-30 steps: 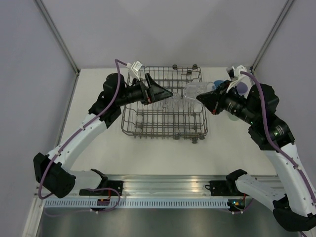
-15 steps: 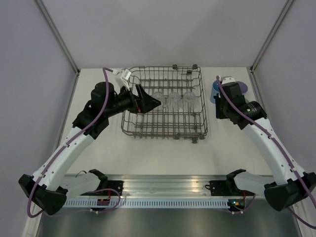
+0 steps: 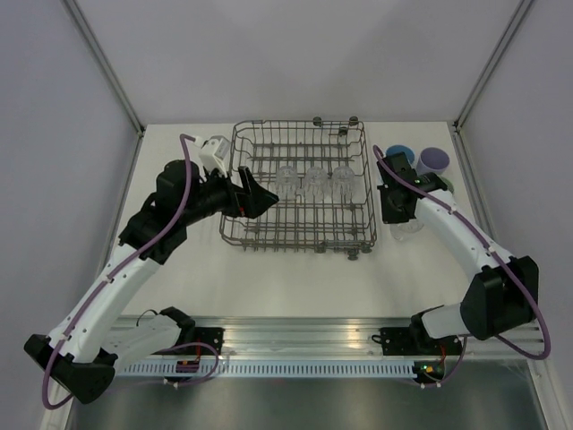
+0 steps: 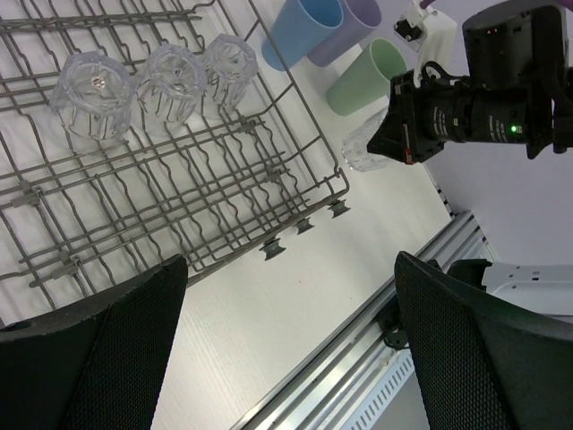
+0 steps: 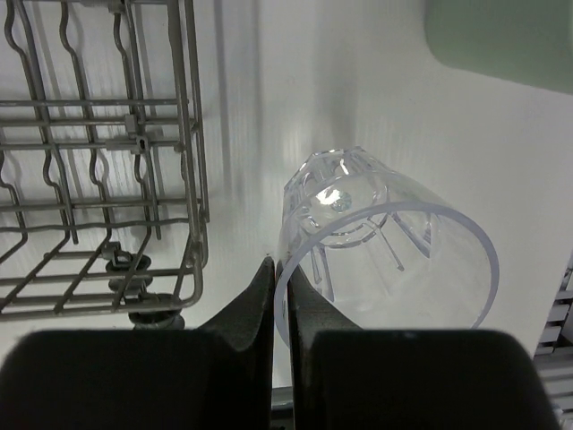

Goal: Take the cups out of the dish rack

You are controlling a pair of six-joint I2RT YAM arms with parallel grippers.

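Item: clear faceted tumbler (image 5: pixel 385 242) — likely light, slick, stiff; right claw (image 5: pixel 278 269) pinches its rim wall; left claw (image 4: pixel 291 260) spread, empty.

White table (image 3: pixel 295 273), wire dish rack (image 3: pixel 295 224) at centre, blue cup (image 3: pixel 400 155), lavender cup (image 3: pixel 434 161) and green cup (image 4: pixel 367 76) grouped upper right, clear cup (image 5: pixel 385 242) beside rack's right wall (upright)

3 clear cups (image 3: pixel 314 179) in rack (image 3: pixel 295 243); 4th cup (image 5: pixel 376 215), 3 colored (image 3: pixel 433 160) outside.
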